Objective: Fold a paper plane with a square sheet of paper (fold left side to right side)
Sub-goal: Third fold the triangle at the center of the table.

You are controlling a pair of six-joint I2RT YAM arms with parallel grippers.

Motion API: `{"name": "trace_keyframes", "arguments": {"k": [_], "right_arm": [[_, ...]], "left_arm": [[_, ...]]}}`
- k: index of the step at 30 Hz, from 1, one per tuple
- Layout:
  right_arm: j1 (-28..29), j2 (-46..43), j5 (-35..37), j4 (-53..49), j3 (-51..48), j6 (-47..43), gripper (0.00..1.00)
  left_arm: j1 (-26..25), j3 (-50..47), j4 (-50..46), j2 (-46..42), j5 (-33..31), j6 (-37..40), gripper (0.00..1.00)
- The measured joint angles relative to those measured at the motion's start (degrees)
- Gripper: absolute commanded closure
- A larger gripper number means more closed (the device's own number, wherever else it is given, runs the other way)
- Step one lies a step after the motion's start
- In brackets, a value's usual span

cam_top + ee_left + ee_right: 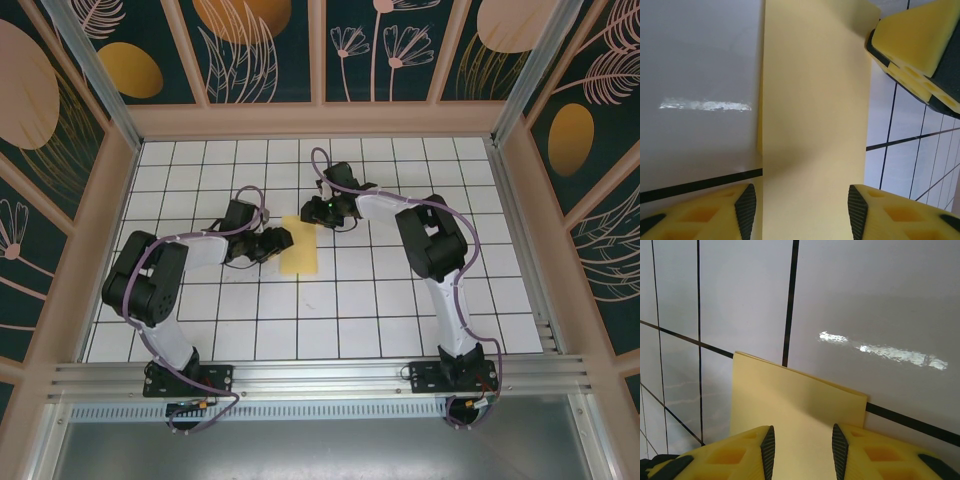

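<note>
Folded yellow paper (299, 250); L end effector (801, 205) astride, jaws apart.

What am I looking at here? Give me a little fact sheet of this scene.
Surface: white table with a black grid
Item: yellow paper, lying flat as a narrow rectangle, apparently doubled over
Left gripper: at the paper's left side, jaws apart, straddling the strip
Right gripper: at the paper's far end, jaws apart above it
Contact: cannot tell whether either gripper presses on the paper
Plane: no pointed shape yet
</note>
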Motion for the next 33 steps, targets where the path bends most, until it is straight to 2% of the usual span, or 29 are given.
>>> {"name": "trace_keyframes", "arguments": {"k": [4, 10, 16, 19, 24, 28, 33], "right_arm": [[0.0, 0.0, -0.02, 0.0, 0.0, 0.0, 0.61], [0.0, 0.0, -0.02, 0.02, 0.0, 0.0, 0.6], [0.0, 0.0, -0.09, 0.2, 0.0, -0.02, 0.58], [0.0, 0.0, -0.28, 0.66, -0.07, -0.11, 0.54], [-0.09, -1.2, 0.22, 2.38, -1.57, -1.64, 0.46], [-0.33, -6.19, 2.71, 4.07, -7.17, -3.78, 0.44], [0.04, -19.5, 4.66, 9.9, -20.83, -7.02, 0.43]], "left_arm": [[0.0, 0.0, 0.44, 0.22, 0.46, -0.09, 0.5], [-0.04, 0.0, 0.61, 0.33, 0.57, -0.52, 0.59], [-0.04, 0.0, 0.55, 0.09, 0.09, -0.57, 0.78], [-0.04, 0.02, 0.57, 0.07, -0.04, -0.55, 0.85], [-0.04, 0.02, 0.59, 0.0, -0.02, -0.55, 0.89], [-0.04, 0.0, 0.63, -0.35, 0.04, -1.14, 0.89], [-0.04, 0.0, 0.72, -0.52, 0.59, -1.99, 0.9]]}}
